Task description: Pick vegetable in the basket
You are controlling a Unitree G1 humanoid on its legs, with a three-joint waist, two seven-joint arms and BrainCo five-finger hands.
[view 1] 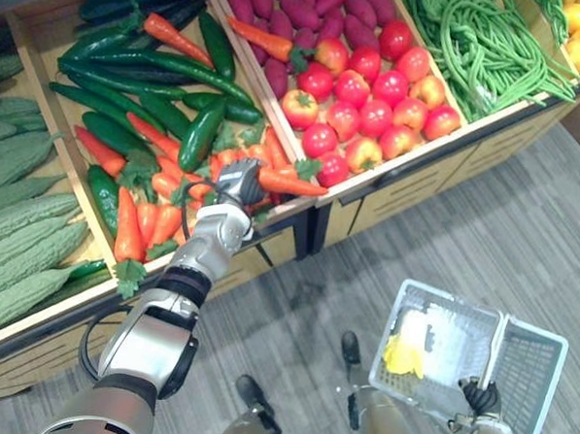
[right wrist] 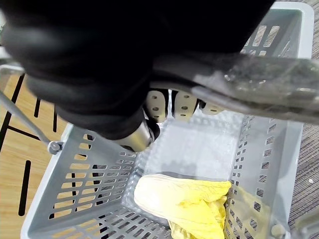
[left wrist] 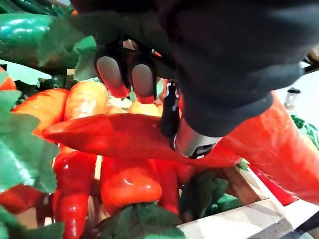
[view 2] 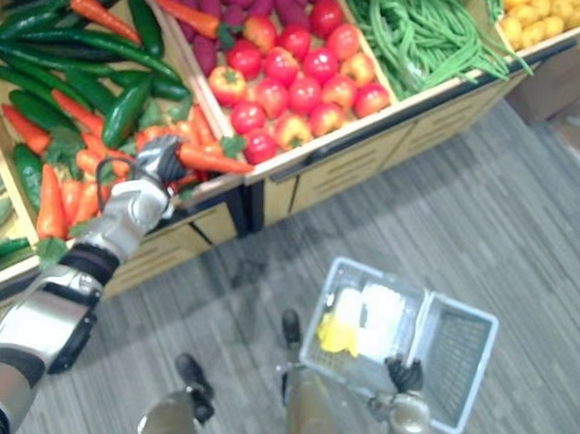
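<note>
Your two head cameras look steeply down from above, set slightly apart; both share the produce counter [view 1: 408,189], the floor [view 1: 483,247] and the grey basket [view 1: 534,381]. Your left wrist camera sits very close against a carrot [left wrist: 124,139]. Your right wrist camera faces down into the basket at close range.

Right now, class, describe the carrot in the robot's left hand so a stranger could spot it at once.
Find the wooden produce stand and the front corner left of the tomatoes. There the robot's left hand is curled round one orange carrot; unlike the heaped carrots, it sticks out sideways, pointing towards the tomatoes.
</note>
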